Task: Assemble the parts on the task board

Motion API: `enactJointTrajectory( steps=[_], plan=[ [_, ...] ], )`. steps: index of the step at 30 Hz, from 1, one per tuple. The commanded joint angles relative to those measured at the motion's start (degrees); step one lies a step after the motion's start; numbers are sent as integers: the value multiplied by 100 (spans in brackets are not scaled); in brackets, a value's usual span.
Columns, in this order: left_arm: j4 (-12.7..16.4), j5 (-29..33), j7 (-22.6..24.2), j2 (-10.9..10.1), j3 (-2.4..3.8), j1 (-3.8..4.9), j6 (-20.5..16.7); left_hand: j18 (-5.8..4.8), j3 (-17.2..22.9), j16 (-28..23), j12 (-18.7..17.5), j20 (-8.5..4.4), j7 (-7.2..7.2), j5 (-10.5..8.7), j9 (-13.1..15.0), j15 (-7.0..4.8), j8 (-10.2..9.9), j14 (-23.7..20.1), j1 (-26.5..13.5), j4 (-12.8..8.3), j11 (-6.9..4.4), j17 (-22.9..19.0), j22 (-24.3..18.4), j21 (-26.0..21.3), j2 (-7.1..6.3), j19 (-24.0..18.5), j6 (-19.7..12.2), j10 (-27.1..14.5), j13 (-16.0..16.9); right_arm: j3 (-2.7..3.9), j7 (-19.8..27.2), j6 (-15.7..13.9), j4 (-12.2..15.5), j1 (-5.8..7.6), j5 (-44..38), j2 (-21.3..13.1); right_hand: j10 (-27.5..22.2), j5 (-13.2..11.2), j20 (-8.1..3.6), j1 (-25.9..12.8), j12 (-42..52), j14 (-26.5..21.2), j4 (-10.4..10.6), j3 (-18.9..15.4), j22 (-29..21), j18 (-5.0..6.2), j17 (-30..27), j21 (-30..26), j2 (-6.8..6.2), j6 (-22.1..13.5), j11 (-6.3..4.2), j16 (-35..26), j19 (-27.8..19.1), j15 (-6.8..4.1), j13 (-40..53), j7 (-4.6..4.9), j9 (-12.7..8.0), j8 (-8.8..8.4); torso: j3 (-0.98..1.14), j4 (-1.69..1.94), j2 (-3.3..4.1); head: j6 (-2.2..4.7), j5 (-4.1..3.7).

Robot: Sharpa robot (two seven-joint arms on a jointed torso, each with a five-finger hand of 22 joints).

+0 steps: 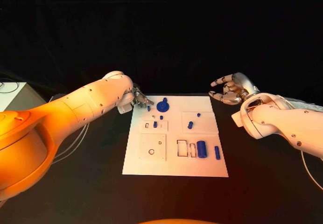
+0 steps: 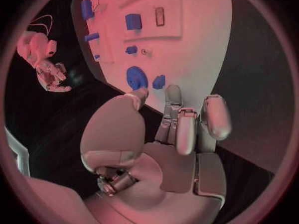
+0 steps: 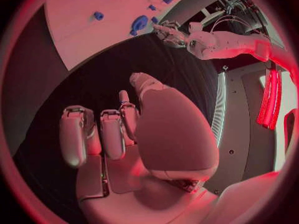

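The white task board (image 1: 176, 161) lies in the middle of the black table. Near its far edge sits a round blue disc with a knob (image 1: 164, 106), with a small blue part (image 1: 149, 108) just left of it. My left hand (image 1: 139, 98) hovers at the board's far left corner. In the left wrist view its fingertips (image 2: 173, 95) reach close to that small part (image 2: 159, 81) beside the disc (image 2: 136, 77), with nothing held. My right hand (image 1: 228, 91) hangs off the board's far right corner, fingers apart and loosely curled, empty (image 3: 118, 134).
More blue parts lie on the board: a thick cylinder (image 1: 201, 149) and a thin bar (image 1: 216, 152) at the near right, and short pegs (image 1: 190, 124) (image 1: 155, 124) in the middle. Rectangular slots (image 1: 182, 147) and a round hole (image 1: 151, 151) show near the front.
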Motion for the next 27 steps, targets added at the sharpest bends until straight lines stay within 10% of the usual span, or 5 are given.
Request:
enactJointTrajectory(
  steps=[1, 16, 27],
  plan=[
    [24, 37, -5, 20, -2, 1, 220, -87, 35, 20, 38, -24, -44, -6, 12, -54, 39, 319, 48, 4, -43, 712, 8, 25, 3, 31, -18, -13, 11, 3, 162, -157, -3, 2, 56, 6, -54, 26, -47, 1, -39, 277, 7, 46, 835, 69, 269, -29, -62, -13, 13, -29, 138, -45, 141, -32, 10, 31, 3, -10, 0, 1, 8],
    [62, 83, -11, 14, -8, 1, 191, -86, 301, 24, 46, -45, -92, -5, 168, -88, 226, 316, 276, -4, -84, 710, 20, 33, 31, 15, -29, -40, 20, 3, 115, -122, -39, 2, 60, 21, -617, 26, -84, -41, -958, 84, -14, 292, 255, 244, -431, -873, -168, -84, -13, -511, -196, -78, -739, -48, 35, 68, 4, -8, 6, -5, 16],
    [81, 100, -34, 6, -8, 0, 163, -90, 1341, 33, 13, -107, -182, -3, 515, -158, 574, 317, 490, -100, -160, 711, 59, 57, -133, 16, -106, -52, 9, 3, 77, -77, -69, 2, 60, 39, -669, 28, -89, -44, -1055, 72, -21, 323, 210, 254, -484, -941, -182, -95, -16, -563, -212, -83, -840, -49, 40, 74, 5, -9, 8, -24, 15]
  ],
)
